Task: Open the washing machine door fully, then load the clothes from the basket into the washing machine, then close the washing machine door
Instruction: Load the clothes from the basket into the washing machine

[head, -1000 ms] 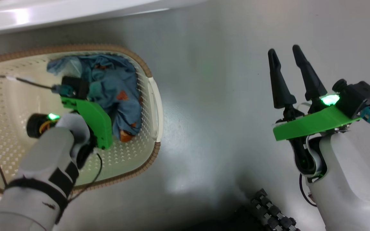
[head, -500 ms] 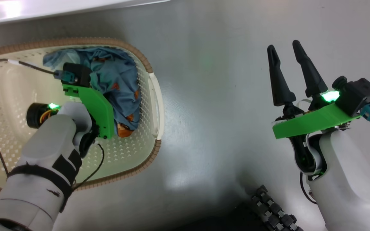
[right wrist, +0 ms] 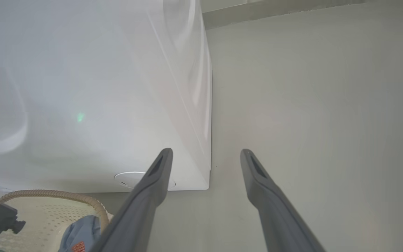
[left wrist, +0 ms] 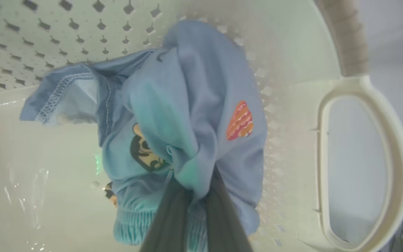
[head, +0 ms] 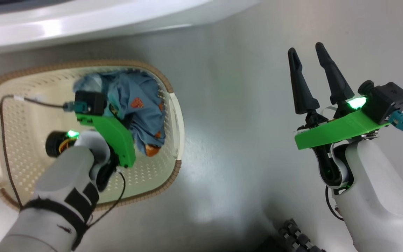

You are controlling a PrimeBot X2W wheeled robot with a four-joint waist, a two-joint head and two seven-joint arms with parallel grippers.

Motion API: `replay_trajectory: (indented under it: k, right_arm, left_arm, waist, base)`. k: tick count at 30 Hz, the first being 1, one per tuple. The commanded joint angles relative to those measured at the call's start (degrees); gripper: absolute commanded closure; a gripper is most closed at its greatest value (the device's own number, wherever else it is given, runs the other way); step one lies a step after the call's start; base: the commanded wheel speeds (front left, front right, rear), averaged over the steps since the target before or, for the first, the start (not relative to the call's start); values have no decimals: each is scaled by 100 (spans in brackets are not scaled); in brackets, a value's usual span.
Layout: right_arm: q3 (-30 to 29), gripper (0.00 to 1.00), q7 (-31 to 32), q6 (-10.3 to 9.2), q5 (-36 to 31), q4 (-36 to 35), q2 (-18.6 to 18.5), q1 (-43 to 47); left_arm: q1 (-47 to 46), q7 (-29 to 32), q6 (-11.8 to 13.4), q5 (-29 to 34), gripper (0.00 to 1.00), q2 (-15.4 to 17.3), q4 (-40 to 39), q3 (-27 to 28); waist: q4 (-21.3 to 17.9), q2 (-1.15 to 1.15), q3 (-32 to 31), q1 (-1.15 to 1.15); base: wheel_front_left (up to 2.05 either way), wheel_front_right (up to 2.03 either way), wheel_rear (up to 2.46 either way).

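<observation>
In the basket (head: 82,65) on the left of the floor (head: 229,122), I have the left gripper (left wrist: 195,196) reaching down among the clothes (head: 142,112). In the left wrist view its two dark fingers (left wrist: 168,218) are pressed together, pinching a bunched fold of the light-blue fabric. The garment gathers up around the fingertips, with an orange-striped patch and a dark cartoon figure showing. The clothes sit in the far right corner of the basket, against the perforated wall and just beside the cream side handle (left wrist: 362,161). The basket stands just on the near side of the white front of the washing machine (head: 82,24), whose lower edge runs across the far side of the head view. Well apart on the right, the right gripper (head: 305,48) hovers over bare floor. Its fingers are spread wide, nothing between them, pointing towards the machine's lower right corner (right wrist: 206,183).
</observation>
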Motion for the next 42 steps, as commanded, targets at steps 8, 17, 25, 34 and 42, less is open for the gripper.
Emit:
replay_trajectory:
  k: [8,17,25,34,42]
  right_arm:
    - [135,0,-45,25,109,72,-83,278]
    - [107,0,-45,25,220,194,-228,570]
    - [121,0,-45,25,311,329,-358,847]
    - [157,0,-45,25,420,471,-517,1235]
    - [144,0,-45,25,508,519,-645,1573]
  left_arm:
    - [733,-510,2,-495,100,249,-506,-177]
    - [1287,-1066,2,-857,100,419,-905,-380]
    - [1650,-1427,2,-1089,100,501,-1148,-431]
    - [2088,-1576,7,-864,100,669,-1684,106]
    - [2872,-1578,400,-119,100,926,-2892,1211]
  waist:
    - [209,0,-1036,0]
    - [362,0,-1935,0]
    - [552,0,-2682,0]
    - [772,0,-3497,0]
    - [923,0,-4054,0]
  base:
    - [0,0,0]
    - [0,0,0]
    - [0,0,0]
    - [0,0,0]
    - [0,0,0]
